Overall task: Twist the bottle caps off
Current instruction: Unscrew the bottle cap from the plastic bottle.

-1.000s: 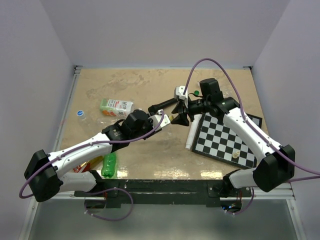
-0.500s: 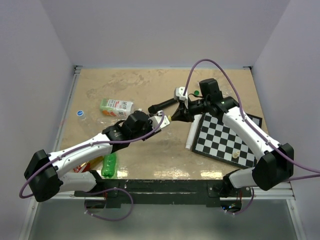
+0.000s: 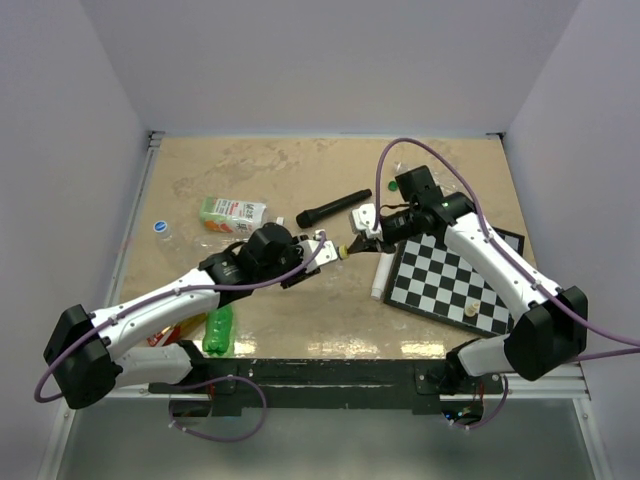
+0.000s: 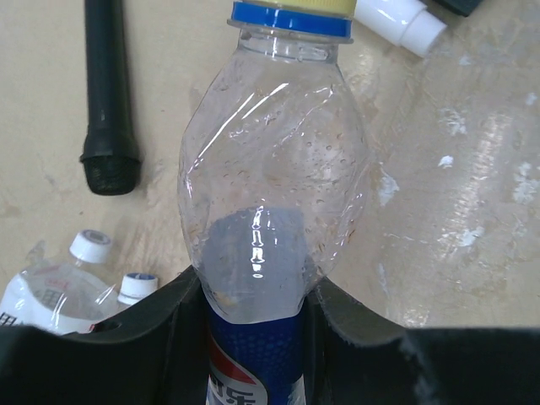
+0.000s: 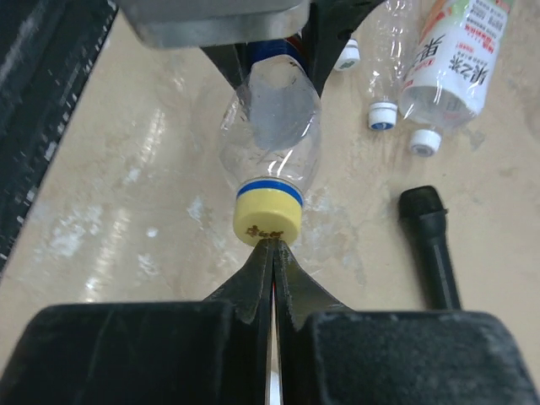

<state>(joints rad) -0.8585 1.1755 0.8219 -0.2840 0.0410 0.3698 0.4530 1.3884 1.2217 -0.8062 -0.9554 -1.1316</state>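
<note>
My left gripper is shut on the Pepsi bottle, gripping it at the blue label, and holds it lying level above the table. The bottle's yellow cap sits over a blue ring and points at my right gripper. That gripper is shut and empty, and its tips touch the cap's near rim without going round it. In the top view the left gripper, the cap and the right gripper meet at mid-table. A bright green bottle lies at the near left.
A black microphone lies just behind the grippers and a white capped tube lies beside the chessboard. The white-and-green carton and clear capped bottles lie to the left. A green cap sits at the back.
My right wrist has turned and shifted nearer, its fingers now closed at the yellow cap's rim. The left gripper with the bottle has moved slightly towards the near edge.
</note>
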